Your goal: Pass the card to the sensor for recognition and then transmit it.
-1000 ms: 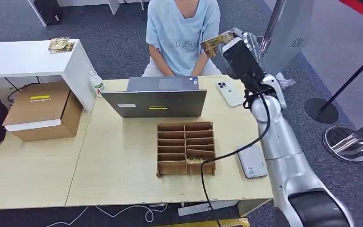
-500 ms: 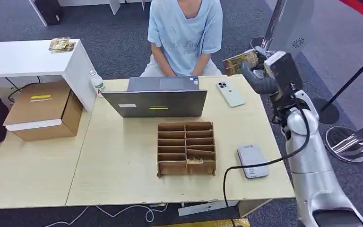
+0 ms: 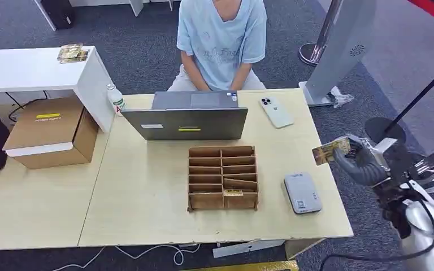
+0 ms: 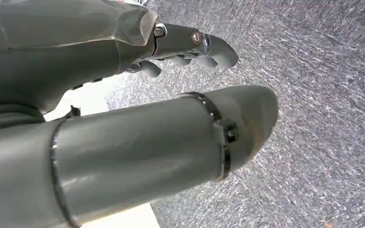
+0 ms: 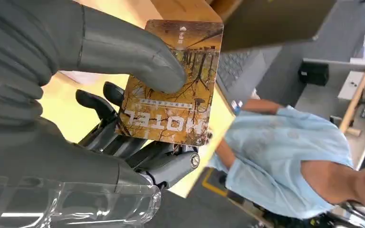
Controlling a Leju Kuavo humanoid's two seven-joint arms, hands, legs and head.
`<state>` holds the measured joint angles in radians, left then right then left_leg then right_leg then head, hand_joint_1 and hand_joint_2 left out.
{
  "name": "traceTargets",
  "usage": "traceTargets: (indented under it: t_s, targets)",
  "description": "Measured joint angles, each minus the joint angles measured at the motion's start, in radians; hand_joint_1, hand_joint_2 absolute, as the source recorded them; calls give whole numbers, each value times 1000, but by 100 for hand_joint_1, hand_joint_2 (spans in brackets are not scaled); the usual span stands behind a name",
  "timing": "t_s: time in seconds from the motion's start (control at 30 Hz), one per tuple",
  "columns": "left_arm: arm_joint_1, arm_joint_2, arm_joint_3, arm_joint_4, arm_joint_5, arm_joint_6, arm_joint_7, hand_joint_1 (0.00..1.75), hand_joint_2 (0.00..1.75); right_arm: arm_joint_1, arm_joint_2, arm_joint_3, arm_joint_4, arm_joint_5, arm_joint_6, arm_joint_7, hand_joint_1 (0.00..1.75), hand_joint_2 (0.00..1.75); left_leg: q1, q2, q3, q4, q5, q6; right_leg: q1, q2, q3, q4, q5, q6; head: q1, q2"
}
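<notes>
My right hand (image 3: 364,164) hangs off the table's right edge and pinches a brown hotel card (image 3: 330,151) between thumb and fingers. Close up, the card (image 5: 173,83) carries a tree picture and the word HOTEL, with my thumb (image 5: 123,50) pressed on its face. The grey card sensor (image 3: 302,192) lies flat on the table, left of the hand and a little nearer to me. My left hand (image 4: 138,128) hangs over grey carpet with nothing in it, its fingers (image 4: 195,45) apart.
A wooden divided card box (image 3: 222,176) stands mid-table with a card in a front slot. Behind it are a laptop (image 3: 187,117) and a white phone (image 3: 275,112). A person in a light blue shirt (image 3: 221,39) sits across the table. A cardboard box (image 3: 51,131) is on the left.
My right arm has swung from high near the person back and down to the table's right edge, still holding the card.
</notes>
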<state>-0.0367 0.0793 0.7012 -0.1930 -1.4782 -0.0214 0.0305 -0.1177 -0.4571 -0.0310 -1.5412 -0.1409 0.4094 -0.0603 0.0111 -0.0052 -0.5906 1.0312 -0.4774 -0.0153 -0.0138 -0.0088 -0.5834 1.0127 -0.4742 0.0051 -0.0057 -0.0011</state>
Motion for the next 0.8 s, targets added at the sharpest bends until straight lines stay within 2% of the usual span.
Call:
traceTargets:
  t_s: [0.1, 0.17, 0.33, 0.47, 0.57, 0.8]
  targets:
    - [-1, 2, 0, 0, 0, -2, -2, 0, 0, 81, -68, -67, -47, -101, 83, 25, 175, 175, 0, 0, 0, 0, 0, 1, 0, 0, 0, 0, 0, 0, 0, 0]
    - [-1, 3, 0, 0, -1, -3, -2, 0, 0, 115, -118, -99, -64, -160, 113, 52, 175, 175, -1, 1, 0, 0, -1, 1, -1, 0, 0, 0, 0, 0, 1, 0]
    - [-2, 3, 0, 0, -1, -2, -3, 0, 0, 163, -197, -128, -90, -214, 134, 80, 175, 175, -1, 1, 0, 0, -1, 2, -1, 1, 1, 0, 0, 1, 1, 0]
    - [-4, 3, 0, 0, -2, -3, -4, 0, 0, 171, -225, -119, -92, -223, 134, 94, 175, 175, -1, 2, 1, 0, -1, 2, -1, 1, 1, 0, 0, 1, 0, 0]
    - [-5, 3, 0, 0, -2, -4, -6, 0, 0, 154, -242, -83, -80, -210, 123, 96, 175, 175, -1, 2, 1, 0, 0, 1, -1, 1, 1, 0, 0, 1, 0, 0]
    - [-7, 2, 0, 0, -2, 2, -12, 0, 0, 71, -244, 27, 9, -121, 75, 97, 175, 175, -1, 2, 1, 0, 0, 1, -1, 1, 2, 0, 0, 1, 1, 0]
